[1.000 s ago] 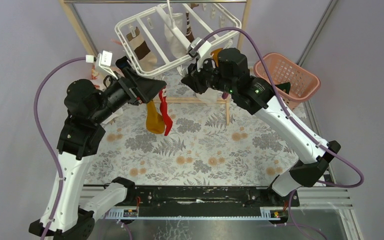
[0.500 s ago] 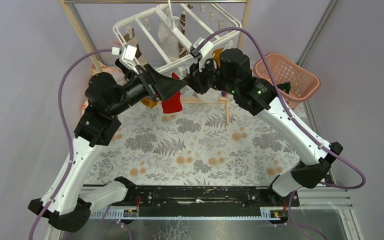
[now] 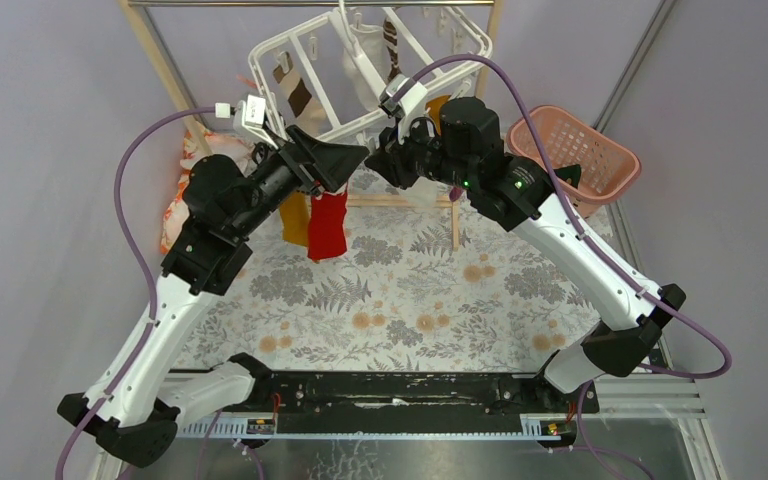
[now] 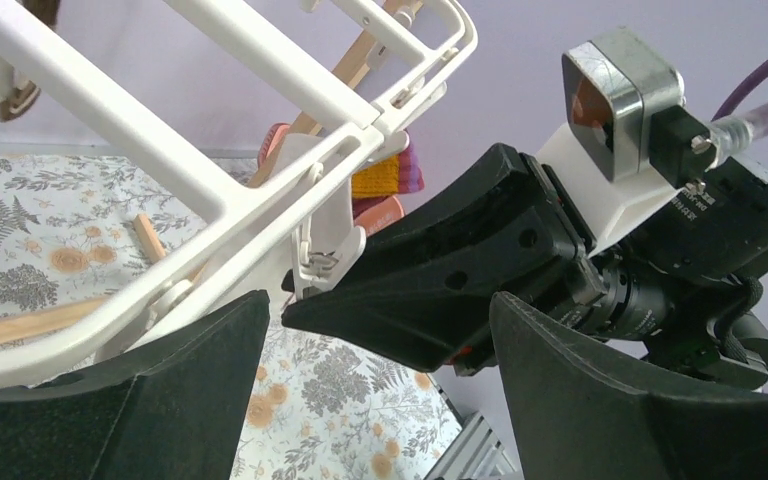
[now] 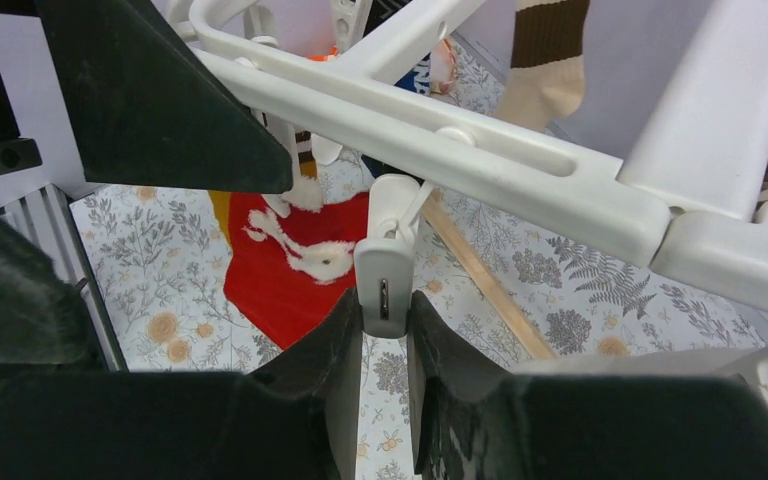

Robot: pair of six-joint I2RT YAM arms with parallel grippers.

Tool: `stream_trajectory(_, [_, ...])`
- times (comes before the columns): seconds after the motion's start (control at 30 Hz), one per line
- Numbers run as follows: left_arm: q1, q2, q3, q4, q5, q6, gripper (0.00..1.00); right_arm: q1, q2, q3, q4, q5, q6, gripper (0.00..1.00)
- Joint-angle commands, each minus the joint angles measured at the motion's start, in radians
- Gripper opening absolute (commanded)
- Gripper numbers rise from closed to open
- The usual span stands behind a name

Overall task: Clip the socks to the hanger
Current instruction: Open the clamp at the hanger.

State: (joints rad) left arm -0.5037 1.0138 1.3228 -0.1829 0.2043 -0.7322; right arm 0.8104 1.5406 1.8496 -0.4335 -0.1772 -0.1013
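The right fingers (image 5: 352, 325) are nearly closed, pinching a white clip (image 5: 384, 268) that dangles from the hanger (image 5: 520, 170). The left fingers (image 3: 345, 165) are spread wide and hold nothing, just under the hanger's corner. A red sock (image 5: 280, 285) hangs beside them, seemingly from another clip, above the table (image 3: 410, 290).

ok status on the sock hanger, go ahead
left gripper open by the hanger. right gripper shut on a clip. red sock hanging below, nothing blocking.
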Motion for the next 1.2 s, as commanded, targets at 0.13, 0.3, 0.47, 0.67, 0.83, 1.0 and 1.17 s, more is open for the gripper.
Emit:
stream_trajectory(0.13, [-0.005,0.032,-0.022,0.159,-0.050,0.005,0.87,0.004,-0.022,-0.006,-0.024,-0.061,0.016,0.00])
stream_trajectory(0.3, [-0.005,0.045,-0.025,0.177,-0.059,0.005,0.86,0.003,-0.024,-0.004,-0.028,-0.069,0.020,0.00])
stream_trajectory(0.47, [-0.006,0.070,-0.040,0.213,-0.053,-0.010,0.86,0.004,-0.025,-0.006,-0.029,-0.070,0.017,0.00])
stream_trajectory(0.67, [-0.009,0.104,-0.074,0.293,-0.047,-0.010,0.82,0.003,-0.025,0.001,-0.045,-0.084,0.012,0.00])
stream_trajectory(0.83, [-0.016,0.120,-0.087,0.318,-0.067,0.015,0.82,0.003,-0.029,0.022,-0.080,-0.090,0.017,0.00])
stream_trajectory(1.0, [-0.020,0.120,-0.095,0.334,-0.084,0.035,0.81,0.004,-0.046,0.031,-0.096,-0.094,0.015,0.00])
stream_trajectory(1.17, [-0.025,0.127,-0.094,0.339,-0.088,0.052,0.74,0.004,-0.053,0.036,-0.099,-0.112,0.018,0.00])
